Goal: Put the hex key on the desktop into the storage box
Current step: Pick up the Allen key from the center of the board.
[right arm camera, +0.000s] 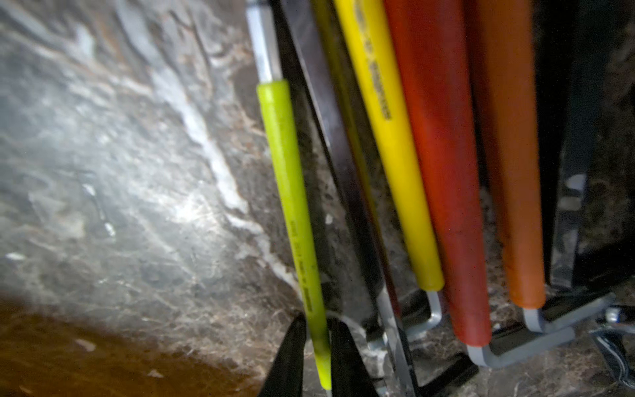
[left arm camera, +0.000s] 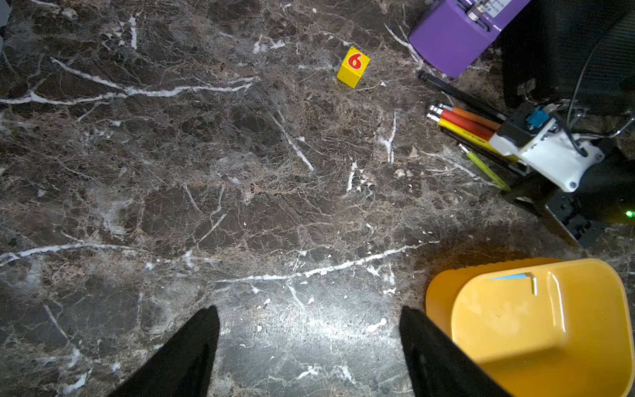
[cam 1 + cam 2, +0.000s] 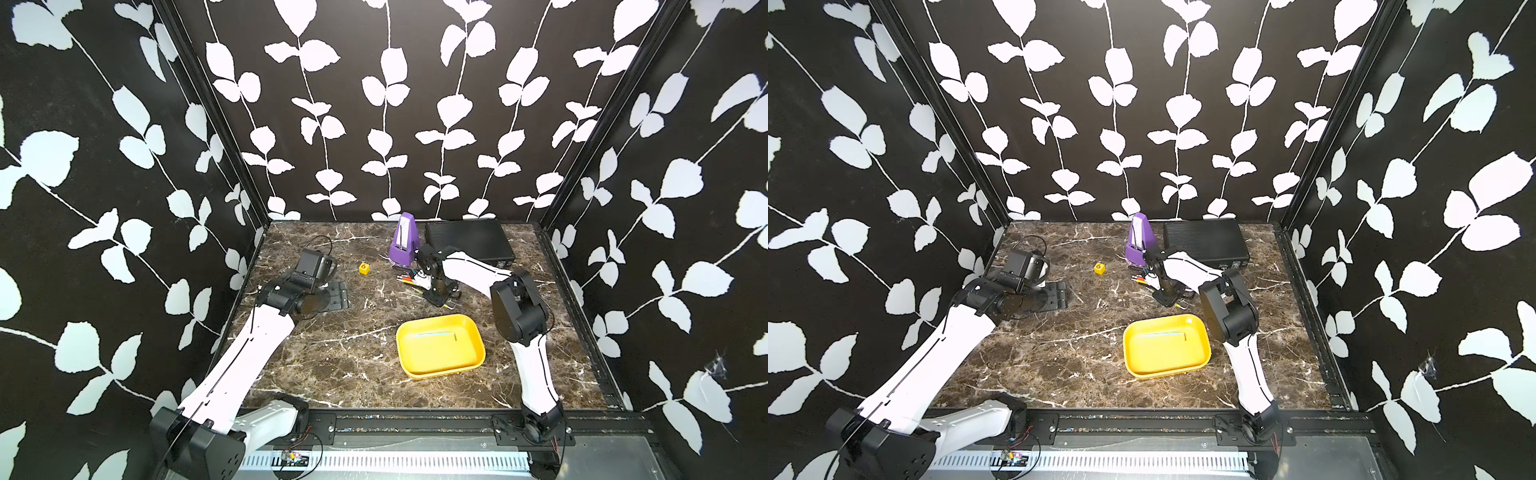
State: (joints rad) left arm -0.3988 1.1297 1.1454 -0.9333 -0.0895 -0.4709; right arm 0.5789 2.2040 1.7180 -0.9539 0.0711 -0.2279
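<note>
The table (image 3: pixel 332 353) is taken in first, with the black case (image 3: pixel 469 241) set well behind the box (image 3: pixel 440 353) and the purple metronome (image 3: pixel 402 241) stood beside that case. The left fingers (image 2: pixel 192 350) are held spread over bare table, well apart from the box. Just behind the box, the green key (image 1: pixel 292 192) is pinched by the right fingers (image 1: pixel 288 354), beside the yellow, red and orange keys (image 1: pixel 443 172). A blue key (image 2: pixel 515 276) is seen inside the box. The yellow cube (image 2: pixel 353 67) is spotted well behind it.

We see left arm (image 3: pixel 249 353) and right arm (image 3: pixel 536 370), white shells with black seams, black joints, red wires (image 3: pixel 555 444) by the front edge of the desktop (image 3: pixel 332 374).
</note>
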